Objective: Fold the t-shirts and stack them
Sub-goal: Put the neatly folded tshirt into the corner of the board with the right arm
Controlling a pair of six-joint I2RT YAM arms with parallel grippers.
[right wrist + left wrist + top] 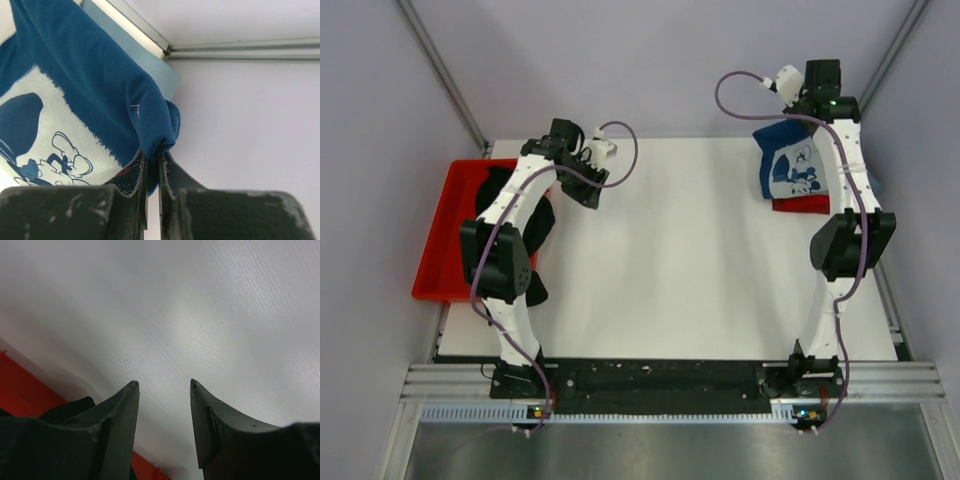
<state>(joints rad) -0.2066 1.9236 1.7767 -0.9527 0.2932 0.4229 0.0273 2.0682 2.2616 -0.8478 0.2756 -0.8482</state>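
- The right gripper point(152, 167) is seen pressed together, a bunched corner of the navy t-shirt point(90, 75) pinched between its fingers.
- From that pinch the cloth is drawn up into a tight fold, and its white print point(50, 130) is spread out below and to the left.
- From above, this shirt is found at the far right corner of the table point(680, 250), laid partly over a red piece point(800, 206) whose nature cannot be told.
- The left gripper point(162, 382) is held spread with nothing between its fingers, above bare table beside the red tray point(438, 240).
- A black t-shirt point(542, 225) is seen heaped in that tray, under the left arm.
- The step in hand is judged to be the laying of the navy shirt on the stack.
- Next, the corner would need to be lowered flat before release, so that no fold is dragged open; the black shirt would then be fetched.
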